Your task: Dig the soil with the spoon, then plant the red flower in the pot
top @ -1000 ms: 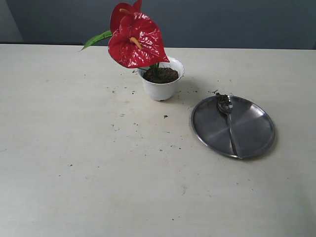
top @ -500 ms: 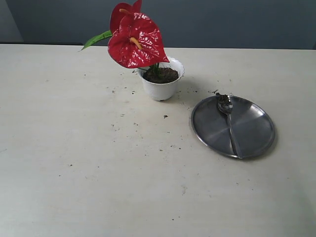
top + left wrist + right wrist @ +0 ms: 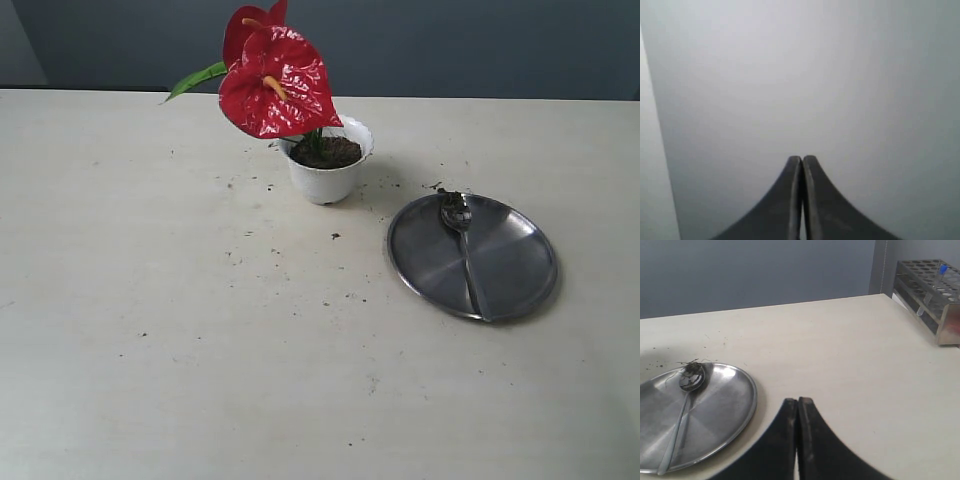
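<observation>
The red flower [image 3: 273, 80] stands upright in the white pot [image 3: 327, 170], its stems sunk in the dark soil [image 3: 327, 152]. The spoon [image 3: 462, 245] lies on the steel plate [image 3: 510, 262], its bowl carrying a clump of soil; the right wrist view shows the spoon [image 3: 684, 405] and the plate [image 3: 725, 405] too. Neither arm appears in the exterior view. My left gripper [image 3: 802, 159] is shut on nothing and faces a plain grey surface. My right gripper [image 3: 798, 401] is shut on nothing, just beside the plate's rim.
Soil crumbs [image 3: 335, 236] are scattered on the pale table around the pot and plate. A metal test-tube rack [image 3: 932, 290] stands at the table's edge in the right wrist view. A dark blue-grey wall runs behind the table.
</observation>
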Robot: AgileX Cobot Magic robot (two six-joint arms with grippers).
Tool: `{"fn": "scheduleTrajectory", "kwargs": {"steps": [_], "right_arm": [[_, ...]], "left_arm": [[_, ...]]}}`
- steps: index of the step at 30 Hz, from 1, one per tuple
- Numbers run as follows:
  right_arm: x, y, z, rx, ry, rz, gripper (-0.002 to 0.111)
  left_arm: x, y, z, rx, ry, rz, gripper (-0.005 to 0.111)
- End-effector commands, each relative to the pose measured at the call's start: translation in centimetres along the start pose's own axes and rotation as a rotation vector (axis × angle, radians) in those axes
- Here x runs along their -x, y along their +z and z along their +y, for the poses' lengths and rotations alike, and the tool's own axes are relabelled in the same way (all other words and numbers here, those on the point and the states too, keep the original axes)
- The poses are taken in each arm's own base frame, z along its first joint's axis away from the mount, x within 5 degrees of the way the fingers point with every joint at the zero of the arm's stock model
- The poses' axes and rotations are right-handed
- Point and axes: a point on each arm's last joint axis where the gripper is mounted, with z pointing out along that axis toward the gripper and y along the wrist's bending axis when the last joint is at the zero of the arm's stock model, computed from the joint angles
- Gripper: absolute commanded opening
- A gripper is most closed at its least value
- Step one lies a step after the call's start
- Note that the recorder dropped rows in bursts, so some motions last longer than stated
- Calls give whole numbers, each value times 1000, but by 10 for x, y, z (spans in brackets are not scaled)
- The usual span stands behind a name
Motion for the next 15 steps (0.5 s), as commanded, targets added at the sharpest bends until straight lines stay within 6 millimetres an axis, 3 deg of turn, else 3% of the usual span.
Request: {"fn": "scheduleTrajectory", "kwargs": {"steps": [1, 9, 15], "right_arm": [[0, 0, 0, -5, -1, -7, -1], [0, 0, 0, -5, -1, -7, -1], [0, 0, 0, -5, -1, -7, -1]], "left_arm": [[16, -26, 4, 98, 25, -45, 0], [42, -79, -5, 63, 45, -104, 0], [52, -105, -8, 72, 53, -135, 0]]}}
